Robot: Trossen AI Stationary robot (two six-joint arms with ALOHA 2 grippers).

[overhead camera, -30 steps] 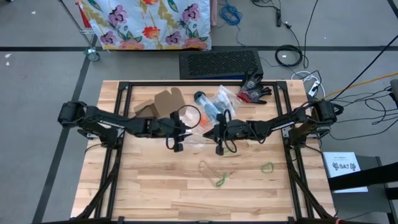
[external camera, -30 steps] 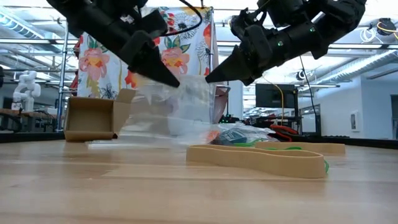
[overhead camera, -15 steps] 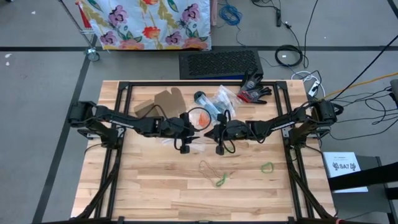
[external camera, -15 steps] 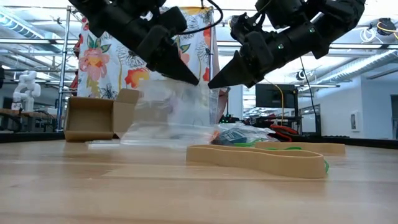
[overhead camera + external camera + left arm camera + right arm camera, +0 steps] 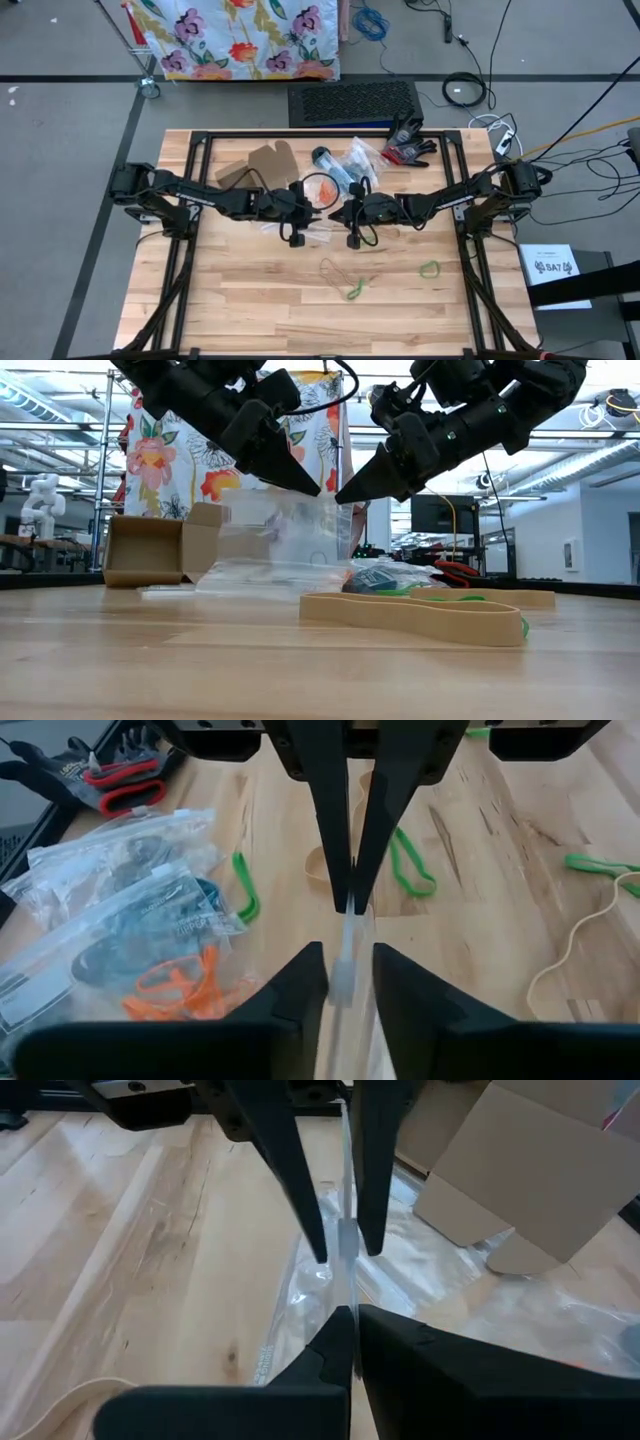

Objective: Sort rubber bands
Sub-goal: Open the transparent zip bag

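High view. Both arms meet over the middle of the wooden table. The left gripper and right gripper face each other across a clear plastic bag. Loose rubber bands lie nearer, toward the front edge: a tan and a green one together, another green band to their right. More bagged bands sit farther back, beside a cardboard box and a pair of gloves.

Low view. The two grippers hang above the tabletop, tips close together, with the clear bag suspended below them. A tan band lies flat in the foreground.

Left wrist view. The left gripper has its fingers set narrowly either side of the bag's upper edge, a slim gap showing; whether they already press it cannot be told. Opposite, the right gripper is pinched onto the same edge. Orange bands show inside a bag on the table.

Right wrist view. The right gripper is closed tight on the thin film; the left gripper stands beyond it.

Likely risks. The film is slick and thin: if the left fingers close off the edge, the bag may slip free or hang from one side only. Pulling apart unevenly could tear it, or spill bands across the table among those already loose.
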